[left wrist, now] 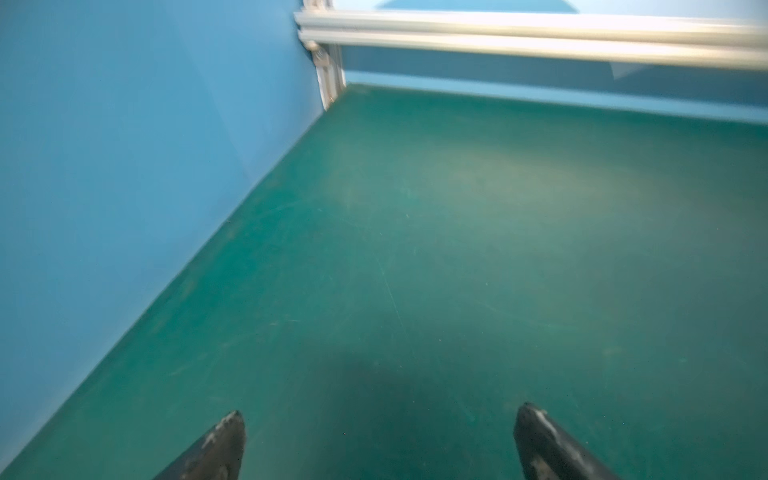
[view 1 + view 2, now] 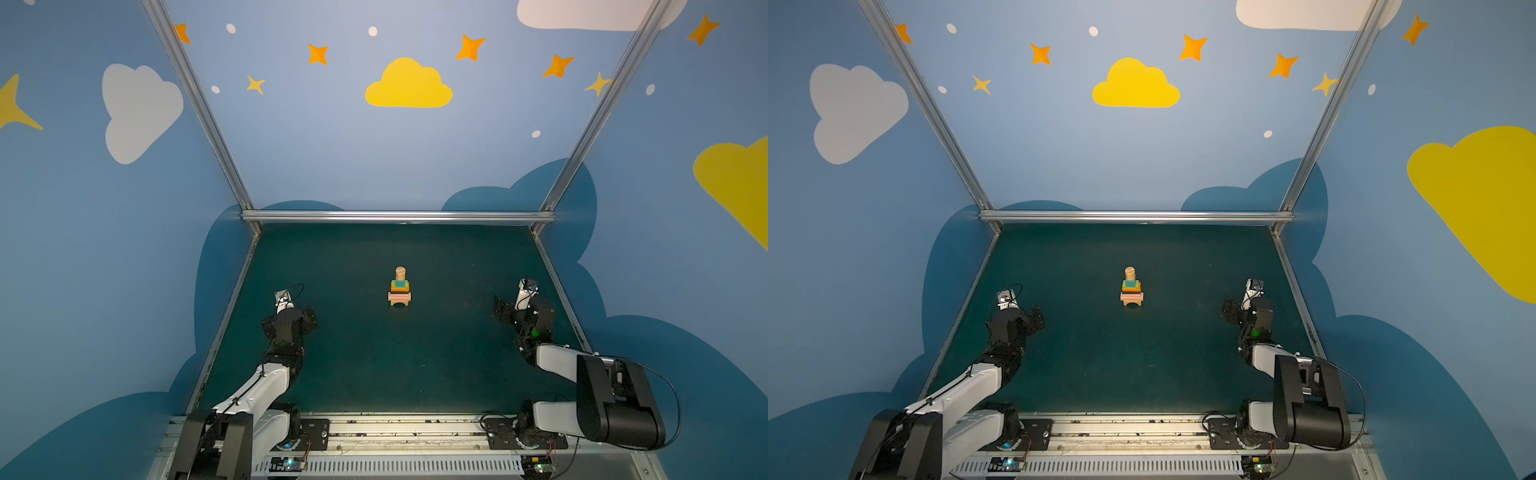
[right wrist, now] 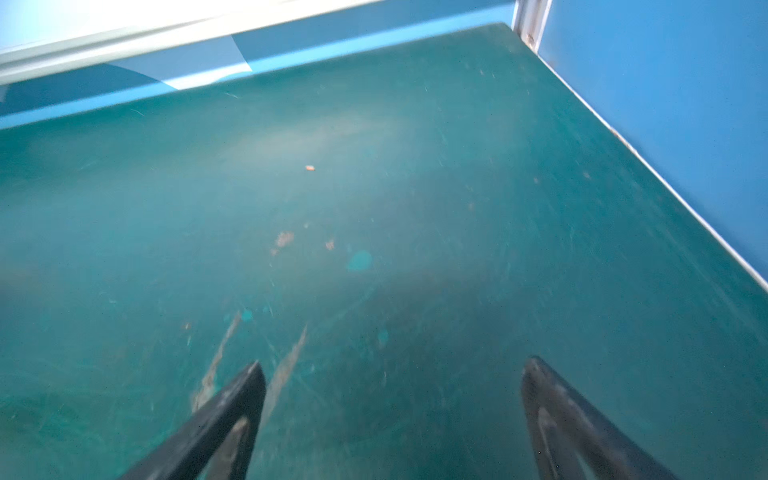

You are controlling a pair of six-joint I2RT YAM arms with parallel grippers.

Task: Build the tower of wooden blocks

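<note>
Wood block tower (image 2: 400,287) stands upright mid-bench; both hands are spread wide and empty.
Smooth painted wood: a tan arch (image 2: 399,304) at the base, a flat pink brick (image 2: 399,296) above it, a teal cube (image 2: 400,283) higher up, and a round tan cylinder (image 2: 400,273) on top. The left hand (image 1: 380,415) and right hand (image 3: 395,365) hover over the scuffed matte green bench (image 2: 374,365), well apart from the tower.

We find the green tabletop (image 3: 457,208) matt and scratched, the frame rail (image 2: 399,216) smooth metal, the cylinder (image 2: 400,274) bare wood.
</note>
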